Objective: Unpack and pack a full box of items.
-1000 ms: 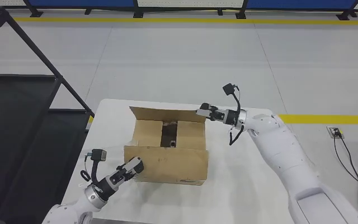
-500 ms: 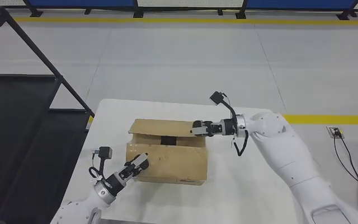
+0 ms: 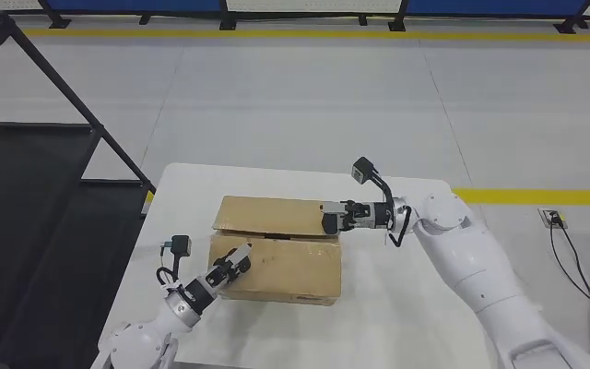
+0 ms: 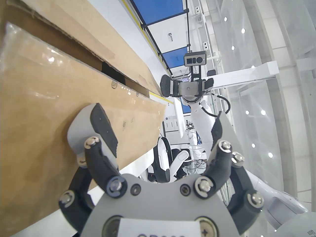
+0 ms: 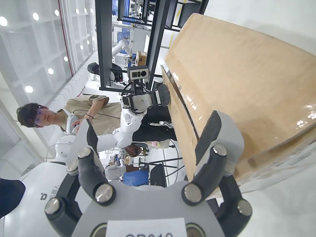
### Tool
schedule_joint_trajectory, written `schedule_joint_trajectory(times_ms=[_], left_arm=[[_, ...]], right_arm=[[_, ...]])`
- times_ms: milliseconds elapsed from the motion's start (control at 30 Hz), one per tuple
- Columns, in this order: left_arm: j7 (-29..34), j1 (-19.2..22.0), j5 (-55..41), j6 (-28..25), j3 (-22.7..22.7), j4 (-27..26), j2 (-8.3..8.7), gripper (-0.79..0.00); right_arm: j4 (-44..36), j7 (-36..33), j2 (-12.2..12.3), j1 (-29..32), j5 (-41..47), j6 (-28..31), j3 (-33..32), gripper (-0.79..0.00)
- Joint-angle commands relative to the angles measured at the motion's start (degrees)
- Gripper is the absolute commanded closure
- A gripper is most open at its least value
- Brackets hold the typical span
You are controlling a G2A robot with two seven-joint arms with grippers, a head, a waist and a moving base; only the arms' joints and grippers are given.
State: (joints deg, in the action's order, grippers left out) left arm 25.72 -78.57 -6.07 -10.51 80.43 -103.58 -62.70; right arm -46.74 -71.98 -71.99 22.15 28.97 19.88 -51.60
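Observation:
A brown cardboard box (image 3: 277, 244) stands in the middle of the white table (image 3: 396, 309), its two long top flaps folded down and almost meeting along a narrow dark seam. My right gripper (image 3: 332, 219) is open at the box's right end, one finger (image 5: 212, 134) lying on the far flap (image 5: 246, 75). At the front left corner my left gripper (image 3: 238, 261) is open too, with one pad (image 4: 103, 124) pressed against the near flap (image 4: 49, 99). What the box contains is hidden. Each wrist view shows the other gripper (image 4: 185, 88) (image 5: 148, 99) across the box.
A black metal frame (image 3: 55, 184) stands off the table's left side. Bare table lies in front of the box and to its right, under the right arm.
The box was open with its inside showing. The right gripper has pushed the far flap down and the left gripper has brought the near flap up and over, so the top is nearly shut.

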Motion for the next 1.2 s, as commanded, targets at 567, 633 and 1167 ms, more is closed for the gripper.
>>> schedule_joint_trajectory(times_ms=[567, 633, 1167], left_arm=[[-8.8, 0.9, 4.8, -1.0, -3.1, 0.9, -1.18, -0.785], [-9.6, 0.2, 3.0, -2.0, -1.8, 0.1, -1.19, -0.785], [-15.8, -6.9, -10.2, -4.4, 13.2, 1.0, -0.85, -0.785]], right_arm=[[-0.1, -2.4, -1.1, 1.7, 0.0, -1.2, 1.5, -0.785], [0.4, -2.6, -1.2, 1.9, 0.0, -0.7, 1.5, -0.785], [2.5, -3.6, -1.4, 2.6, 1.3, 1.8, 0.7, -0.785]])
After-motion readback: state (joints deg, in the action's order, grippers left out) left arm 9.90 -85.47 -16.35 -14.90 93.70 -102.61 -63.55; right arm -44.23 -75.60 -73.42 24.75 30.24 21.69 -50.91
